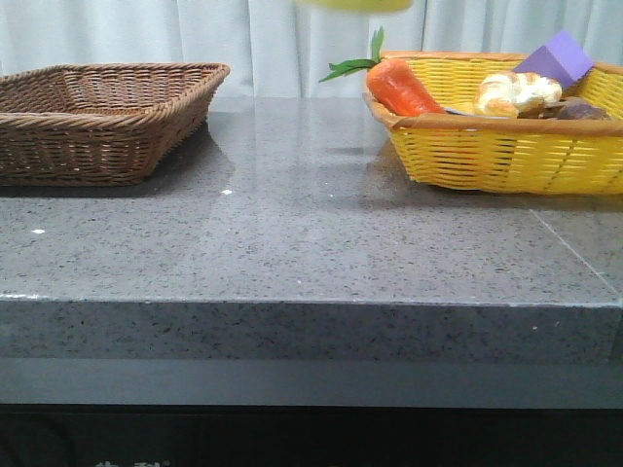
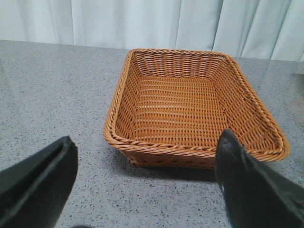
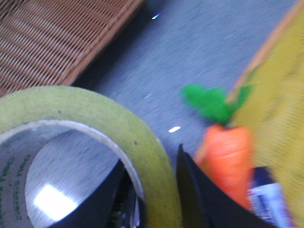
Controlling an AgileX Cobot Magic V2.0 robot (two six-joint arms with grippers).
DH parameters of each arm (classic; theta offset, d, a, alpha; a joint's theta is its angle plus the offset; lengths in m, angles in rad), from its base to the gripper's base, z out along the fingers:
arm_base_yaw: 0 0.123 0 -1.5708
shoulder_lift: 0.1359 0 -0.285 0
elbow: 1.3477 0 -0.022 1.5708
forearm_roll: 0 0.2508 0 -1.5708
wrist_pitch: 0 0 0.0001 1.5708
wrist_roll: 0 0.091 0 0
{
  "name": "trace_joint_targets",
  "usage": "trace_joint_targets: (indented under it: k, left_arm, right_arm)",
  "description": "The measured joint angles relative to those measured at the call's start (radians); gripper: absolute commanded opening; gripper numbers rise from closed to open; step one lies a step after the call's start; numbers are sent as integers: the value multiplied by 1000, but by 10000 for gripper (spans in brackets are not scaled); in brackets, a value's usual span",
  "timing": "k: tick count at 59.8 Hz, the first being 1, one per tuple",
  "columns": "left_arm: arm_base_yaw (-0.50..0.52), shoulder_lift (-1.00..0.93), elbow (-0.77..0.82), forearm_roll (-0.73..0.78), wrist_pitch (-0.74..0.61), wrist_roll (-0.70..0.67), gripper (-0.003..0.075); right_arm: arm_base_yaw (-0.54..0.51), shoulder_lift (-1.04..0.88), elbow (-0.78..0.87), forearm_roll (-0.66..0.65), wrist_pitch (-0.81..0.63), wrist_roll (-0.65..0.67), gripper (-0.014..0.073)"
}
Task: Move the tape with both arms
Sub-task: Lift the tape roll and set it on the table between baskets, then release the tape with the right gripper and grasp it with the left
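Note:
The tape (image 3: 118, 133) is a yellow roll with a white core and green lettering. In the right wrist view my right gripper (image 3: 159, 190) is shut on its wall, one finger inside the core and one outside, and holds it high above the table. In the front view only a yellow sliver of the tape (image 1: 355, 4) shows at the top edge; neither arm shows there. In the left wrist view my left gripper (image 2: 147, 180) is open and empty, above the table just in front of the brown wicker basket (image 2: 190, 104).
The brown basket (image 1: 97, 117) stands at the back left. A yellow basket (image 1: 506, 146) at the back right holds a toy carrot (image 1: 399, 86), bread (image 1: 516, 92) and a purple block (image 1: 555, 56). The carrot (image 3: 228, 156) also shows in the right wrist view.

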Motion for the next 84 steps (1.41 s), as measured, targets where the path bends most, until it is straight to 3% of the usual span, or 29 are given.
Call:
trace_joint_targets:
  k: [16,33,55,61,74,84]
  left_arm:
    - [0,0,0,0,0,0,586]
    - [0,0,0,0,0,0,586]
    - [0,0,0,0,0,0,586]
    - [0,0,0,0,0,0,586]
    - [0,0,0,0,0,0,586]
    - [0,0,0,0,0,0,586]
  right_arm:
    - [119,121,93,0,-39,-6,145]
    - [120,192,100,0,-72,-8,391]
    - [120,135,28,0,-63,-8,388]
    - [120,91,-6,0,-50,-8,318]
    - [107,10,-21,0,-30,-8,-1]
    - [37,-49,-21,0,9,15,-42]
